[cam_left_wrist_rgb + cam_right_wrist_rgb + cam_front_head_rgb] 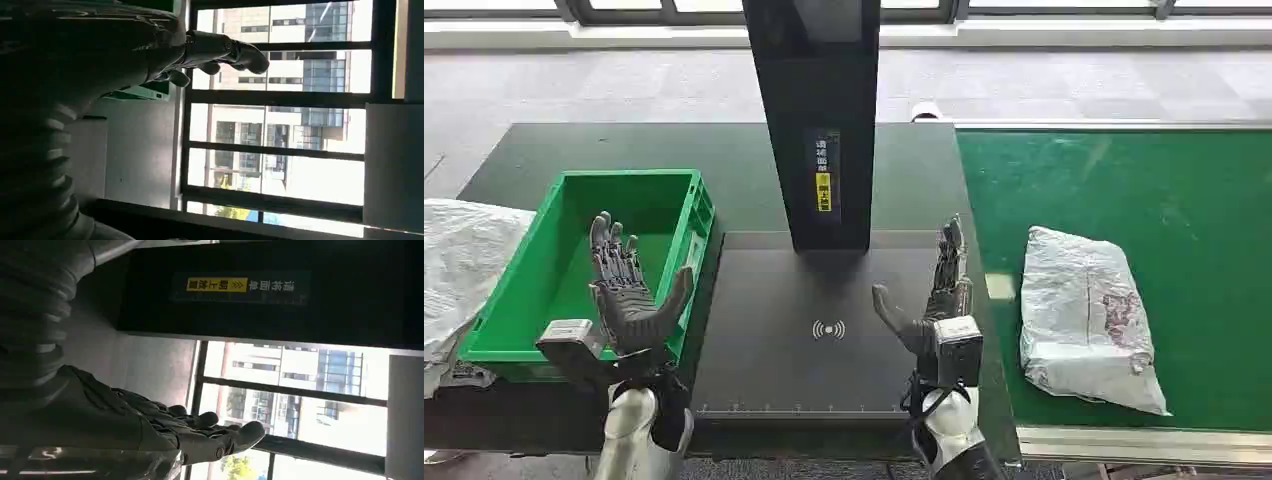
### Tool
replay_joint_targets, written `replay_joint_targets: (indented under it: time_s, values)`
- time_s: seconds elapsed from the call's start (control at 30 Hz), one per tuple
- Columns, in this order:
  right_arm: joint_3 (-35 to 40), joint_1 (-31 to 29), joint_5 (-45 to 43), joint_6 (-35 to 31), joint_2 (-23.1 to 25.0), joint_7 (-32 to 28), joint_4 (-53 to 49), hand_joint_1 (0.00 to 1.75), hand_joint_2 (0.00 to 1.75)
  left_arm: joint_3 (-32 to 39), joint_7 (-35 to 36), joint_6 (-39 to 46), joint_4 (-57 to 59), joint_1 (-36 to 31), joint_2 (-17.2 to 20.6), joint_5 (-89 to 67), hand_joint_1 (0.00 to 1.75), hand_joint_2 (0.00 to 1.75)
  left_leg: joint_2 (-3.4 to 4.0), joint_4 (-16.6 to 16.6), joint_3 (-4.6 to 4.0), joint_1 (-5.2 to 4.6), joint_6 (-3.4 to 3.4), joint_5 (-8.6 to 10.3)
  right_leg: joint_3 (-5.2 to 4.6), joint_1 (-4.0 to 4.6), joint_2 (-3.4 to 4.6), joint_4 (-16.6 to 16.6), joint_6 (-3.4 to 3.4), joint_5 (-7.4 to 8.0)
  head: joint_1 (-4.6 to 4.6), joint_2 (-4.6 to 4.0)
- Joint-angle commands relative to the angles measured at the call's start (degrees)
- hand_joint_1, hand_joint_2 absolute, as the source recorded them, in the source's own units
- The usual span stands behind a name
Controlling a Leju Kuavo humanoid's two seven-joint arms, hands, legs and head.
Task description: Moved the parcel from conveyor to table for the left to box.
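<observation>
A white plastic parcel point(1087, 317) with a crumpled label lies on the green conveyor belt point(1124, 190) at the right. My right hand point(932, 296) is raised over the right edge of the dark scanning pad point(814, 330), fingers spread, holding nothing, a short way left of the parcel. My left hand point(629, 282) hovers open over the near right part of the green box point(574, 300), palm facing inward. In the wrist views, the left hand point(200, 55) and the right hand point(190, 432) both point towards windows, with nothing in them.
A black scanner post point(817, 120) with a yellow label stands behind the pad. The box holds nothing. A white sack point(459, 265) lies at the table's left edge. The conveyor's metal rim point(1124, 445) runs along its near side.
</observation>
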Motion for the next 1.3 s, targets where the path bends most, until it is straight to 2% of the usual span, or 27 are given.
replay_joint_targets:
  time_s: [0.03, 0.13, 0.2, 0.27, 0.3, 0.37, 0.47, 1.23, 1.27, 1.3]
  values:
    - [-2.69, -1.91, 0.03, -0.02, 0.08, 0.00, 4.01, 0.00, 1.75, 2.44, 0.24, 0.12, 1.16, 1.46, -1.77, 0.02, 0.00, 1.75, 0.08, -0.09, 0.20, -0.01, 0.04, -0.04, 0.18, 0.00, 0.06, -0.10, 0.01, -0.02, 0.00, 0.02]
    - [-3.05, -1.82, 0.77, -0.78, 0.11, 0.00, 4.48, 0.00, 1.75, 2.16, 0.24, 0.49, 1.30, 1.40, -1.77, 0.07, 0.00, 1.75, 0.06, -0.09, 0.20, 0.00, 0.04, -0.05, 0.20, 0.01, 0.04, -0.11, 0.01, -0.02, 0.00, 0.02]
    - [-6.89, -3.43, 6.92, -8.89, 1.09, 0.00, 11.29, 0.00, 1.75, 2.00, 0.24, 1.54, 0.56, 1.99, -1.77, 0.35, 0.00, 1.75, 0.06, -0.09, 0.18, -0.01, 0.04, -0.03, 0.17, 0.00, 0.04, -0.10, 0.01, -0.01, 0.00, 0.02]
    - [-12.72, -3.36, 9.76, -11.26, 1.32, 1.28, 11.46, 0.00, 1.75, 2.21, 0.24, 1.81, -0.02, 3.02, -1.77, 1.36, 0.00, 1.75, 0.07, -0.12, 0.24, -0.03, 0.04, -0.03, 0.22, -0.02, 0.05, -0.12, 0.01, -0.01, 0.00, 0.02]
    - [-25.11, -1.74, 24.99, -11.26, 3.72, 5.18, 7.28, 0.00, 1.75, 2.12, 0.24, 1.64, -0.29, 3.63, -1.77, 1.38, 0.00, 1.75, 0.09, -0.17, 0.33, -0.02, 0.05, -0.04, 0.31, -0.01, 0.06, -0.18, 0.02, -0.01, 0.00, 0.02]
    - [-34.42, -1.73, 39.37, -11.26, 4.99, 9.22, 5.03, 0.00, 1.75, 2.03, 0.24, 1.58, -0.92, 4.15, -1.77, 1.62, 0.00, 1.75, -0.05, -0.20, 0.31, -0.06, 0.07, -0.01, 0.33, -0.05, -0.09, -0.19, 0.03, -0.04, 0.00, 0.02]
    - [-37.82, -4.20, 35.20, -11.25, 1.69, 8.17, 9.22, 0.00, 1.75, 2.95, 0.24, 1.22, -0.95, 4.05, -1.77, 2.11, 0.00, 1.75, -0.10, -0.10, 0.16, -0.05, 0.07, 0.00, 0.20, -0.05, -0.14, -0.12, 0.04, -0.03, 0.00, 0.00]
    - [-37.82, -4.20, 35.20, -11.25, 1.69, 8.17, 9.22, 0.00, 1.75, 2.95, 0.24, 1.22, -0.95, 4.05, -1.77, 2.11, 0.00, 1.75, 0.05, -0.13, 0.27, 0.00, 0.06, -0.04, 0.30, 0.01, 0.00, -0.17, 0.04, 0.01, 0.00, 0.02]
    - [-44.05, -4.36, 42.40, -11.26, 0.53, 15.37, 7.55, 0.00, 1.75, 3.23, 0.24, 3.20, -0.87, 4.13, -1.77, 2.63, 0.00, 1.75, 0.03, -0.12, 0.25, -0.03, 0.05, -0.03, 0.26, -0.02, -0.01, -0.13, 0.04, 0.00, 0.00, 0.00]
    - [-45.97, -7.71, 63.08, -11.26, -1.02, 31.03, 11.68, 0.00, 1.75, 3.32, 0.24, 3.22, -1.47, 4.72, -1.77, 2.84, 0.00, 1.75, 0.06, -0.17, 0.33, -0.01, 0.07, -0.05, 0.34, -0.01, 0.00, -0.19, 0.03, 0.00, 0.00, 0.00]
